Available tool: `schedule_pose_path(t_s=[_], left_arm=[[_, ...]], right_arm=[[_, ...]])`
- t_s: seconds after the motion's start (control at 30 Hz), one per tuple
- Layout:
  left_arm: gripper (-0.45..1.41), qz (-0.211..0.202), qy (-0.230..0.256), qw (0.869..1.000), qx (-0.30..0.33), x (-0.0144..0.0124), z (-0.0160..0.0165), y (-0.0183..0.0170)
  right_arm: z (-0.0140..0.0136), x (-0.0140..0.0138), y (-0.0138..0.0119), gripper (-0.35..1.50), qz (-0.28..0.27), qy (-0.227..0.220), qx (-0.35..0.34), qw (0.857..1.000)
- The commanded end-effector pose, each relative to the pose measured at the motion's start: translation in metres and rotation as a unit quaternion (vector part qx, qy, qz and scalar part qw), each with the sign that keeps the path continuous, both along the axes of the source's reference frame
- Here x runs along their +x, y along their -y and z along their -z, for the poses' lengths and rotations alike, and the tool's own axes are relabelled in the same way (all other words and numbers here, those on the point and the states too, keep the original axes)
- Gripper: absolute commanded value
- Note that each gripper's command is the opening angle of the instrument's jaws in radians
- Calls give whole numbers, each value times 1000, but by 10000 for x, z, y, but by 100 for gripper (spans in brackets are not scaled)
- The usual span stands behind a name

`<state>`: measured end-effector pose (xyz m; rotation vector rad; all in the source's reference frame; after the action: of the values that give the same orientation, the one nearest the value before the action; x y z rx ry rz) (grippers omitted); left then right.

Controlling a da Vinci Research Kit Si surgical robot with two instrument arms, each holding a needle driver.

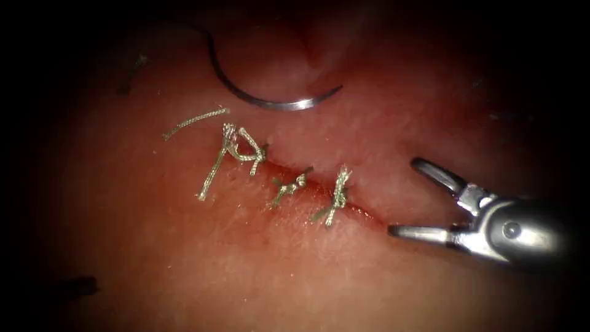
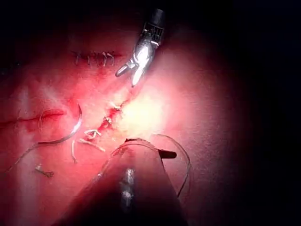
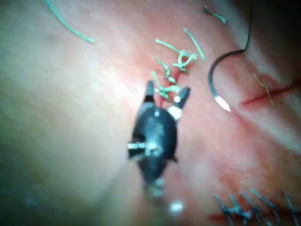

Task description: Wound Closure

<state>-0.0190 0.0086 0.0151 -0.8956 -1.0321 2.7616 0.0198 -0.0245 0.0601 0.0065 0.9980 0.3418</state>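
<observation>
right tool [image 1: 402, 197] with jaws spread wide, holding nothing, at right end of stitched cut [image 1: 295, 181]. curved needle [image 1: 276, 101] lying free on tissue [image 1: 184, 258] above cut, not in tissue. left tool's jaws: cannot tell.

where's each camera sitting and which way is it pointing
Endoscope: above and in front of the cut, looking down; right tool enters from the right, fingers open, holding nothing.
Left wrist: rides the left arm, looking along its shaft at the tissue.
Right wrist: rides the right arm, looking down its own open tool.
Shared: all three show the needle lying free on the tissue.
</observation>
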Motion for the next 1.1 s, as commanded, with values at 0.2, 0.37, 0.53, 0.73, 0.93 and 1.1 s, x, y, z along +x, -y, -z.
schedule_pose_path(t_s=[0.2, 0.37, 0.53, 0.73, 0.93, 1.1], left_arm=[[131, 89, 61, 994, 12, -19, -3, -45], [130, 154, 74, 985, 5, -54, -15, -81], [111, 178, 80, 980, -41, -84, -51, -102], [85, 234, 154, 957, -75, -89, -114, -114], [85, 237, 172, 953, -81, -68, -141, -119], [83, 233, 175, 953, -88, -47, -159, -112]], right_arm=[[-5, 7, 1, 145, 1, -2, 0, 1000], [-4, 7, -1, 145, 2, -3, 2, 1000], [1, 8, -3, 141, 8, -10, 7, 1000], [8, 10, -7, 126, 39, -28, 2, 999], [10, 9, -11, 125, 46, -29, -9, 998], [10, 6, -11, 125, 48, -31, -9, 998]])
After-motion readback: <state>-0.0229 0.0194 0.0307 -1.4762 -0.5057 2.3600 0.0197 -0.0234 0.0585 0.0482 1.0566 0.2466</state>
